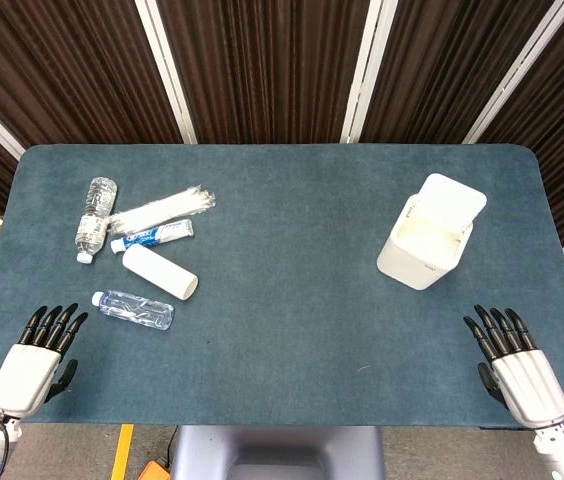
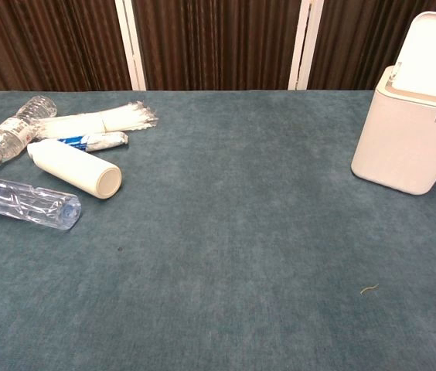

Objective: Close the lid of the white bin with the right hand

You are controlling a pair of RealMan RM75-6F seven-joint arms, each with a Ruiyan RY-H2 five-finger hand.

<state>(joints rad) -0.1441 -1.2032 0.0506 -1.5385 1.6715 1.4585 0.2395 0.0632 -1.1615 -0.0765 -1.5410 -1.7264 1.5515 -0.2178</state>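
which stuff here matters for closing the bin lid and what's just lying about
For the job:
white bin
its lid, standing open
right hand

Lying about:
two water bottles
white cylinder
toothpaste tube
clear packet of white sticks
left hand

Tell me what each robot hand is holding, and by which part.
Nothing is held. The left robot hand and right robot hand both rest open on the table, away from the white bin.

Between my right hand [image 1: 522, 372] and the white bin [image 1: 419, 253] I see only bare table [image 1: 292, 300]. The bin's lid [image 1: 450, 199] stands raised behind its opening. Bottles [image 1: 132, 308] cluster far left, well apart.
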